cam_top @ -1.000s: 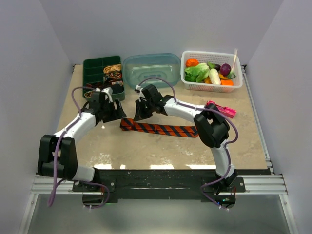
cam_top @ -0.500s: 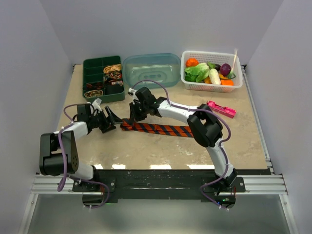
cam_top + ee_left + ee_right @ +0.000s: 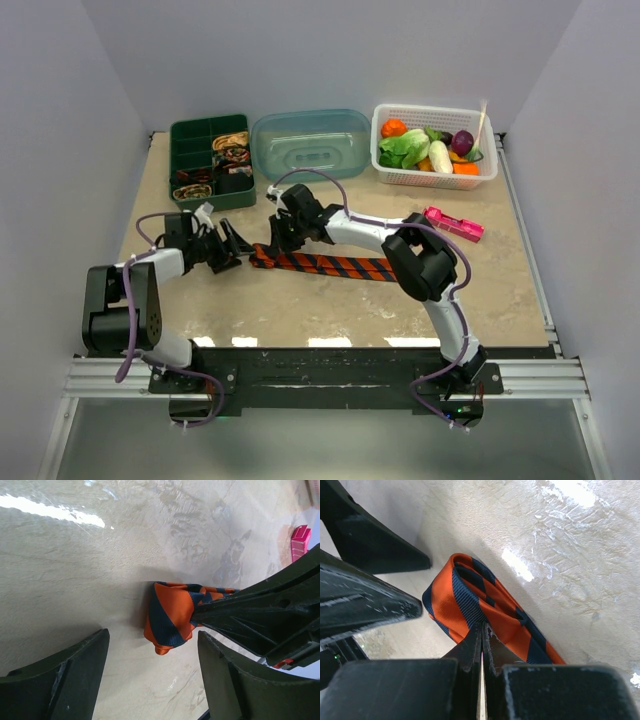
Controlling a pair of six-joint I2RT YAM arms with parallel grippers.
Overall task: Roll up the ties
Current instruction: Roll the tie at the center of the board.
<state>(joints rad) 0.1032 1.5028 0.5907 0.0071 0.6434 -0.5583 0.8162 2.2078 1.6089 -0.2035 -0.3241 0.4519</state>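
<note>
Near the green tray (image 3: pixel 188 136), the right gripper (image 3: pixel 272 244) pinches tight on the first fold of the orange tie (image 3: pixel 325 265), while the wide-open, empty left gripper (image 3: pixel 233 254) likely must brace that fold for rolling.

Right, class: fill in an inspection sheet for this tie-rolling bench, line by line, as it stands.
Surface: beige mottled tabletop, glare patches near the front edge.
Job's things: orange striped tie lying flat, its left end folded over; rolled ties in a green compartment box.
Clutter: teal tub, white basket of vegetables, pink gadget.
Grippers: left pincer open, fingers either side of the fold, not touching it; right pincer shut on the fold.
Cables: purple cable looped along each arm.
Surroundings: plain grey walls, metal rail in front.
</note>
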